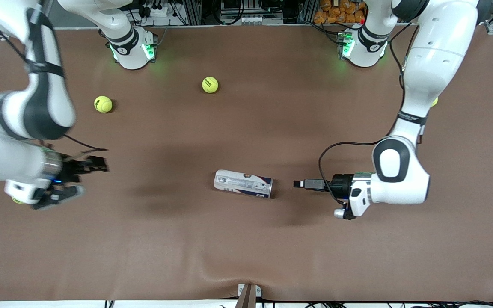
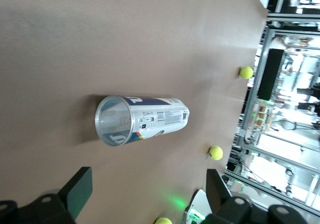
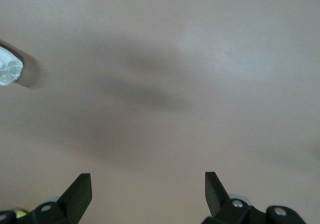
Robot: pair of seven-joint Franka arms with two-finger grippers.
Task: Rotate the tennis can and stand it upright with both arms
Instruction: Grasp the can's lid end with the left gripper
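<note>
- The brown counter [image 1: 246,239] spans the whole front view and carries everything else.
- The left arm [image 1: 426,64] reaches down from its base and bends toward the middle of the counter.
- The right arm [image 1: 24,111] hangs over its own end of the counter, well apart from the can.
- The tennis can [image 1: 243,183] lies on its side near the middle of the counter; its open mouth faces the left arm's end, as the left wrist view shows [image 2: 142,120].
- The left claw [image 1: 300,184] is released, fingers spread wide, high above the counter and well away from the can.
- The right claw [image 1: 75,179] is also released, grasping nothing, over bare counter.
- Two tennis balls [image 1: 210,84] [image 1: 103,104] rest farther from the front camera than the can, toward the right arm's end.
</note>
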